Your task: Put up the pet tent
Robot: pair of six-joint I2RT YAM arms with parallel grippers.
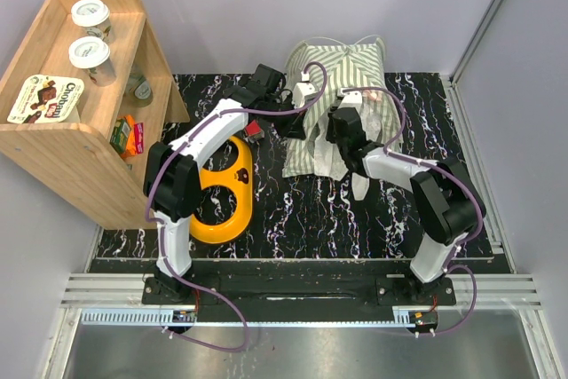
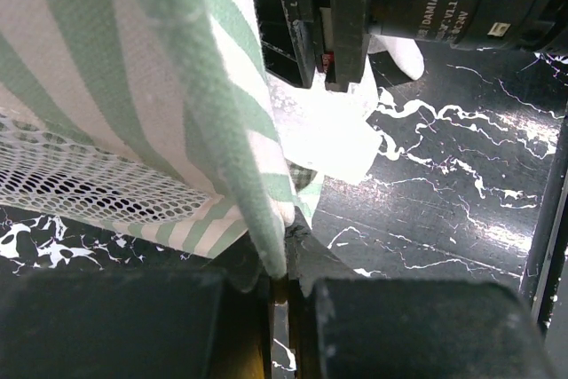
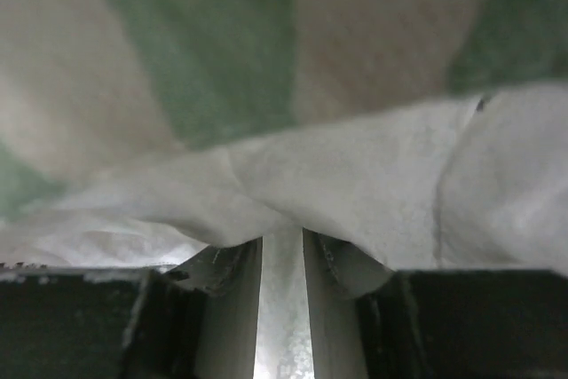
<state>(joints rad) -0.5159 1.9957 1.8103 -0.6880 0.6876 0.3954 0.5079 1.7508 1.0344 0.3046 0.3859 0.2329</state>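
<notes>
Green-and-white striped fabric pet tent (image 1: 348, 64) slumped at back of black marbled mat (image 1: 311, 210), left gripper (image 2: 286, 250) clamped on its hem, right gripper (image 3: 282, 241) smothered by white cloth, grip unclear, yellow plastic ring (image 1: 217, 225), wooden shelf (image 1: 62, 148) at left

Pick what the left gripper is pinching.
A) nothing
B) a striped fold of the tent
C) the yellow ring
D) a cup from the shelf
B: in the left wrist view the left gripper is shut on a green-and-white striped fold of the tent, just below the mesh.
</notes>
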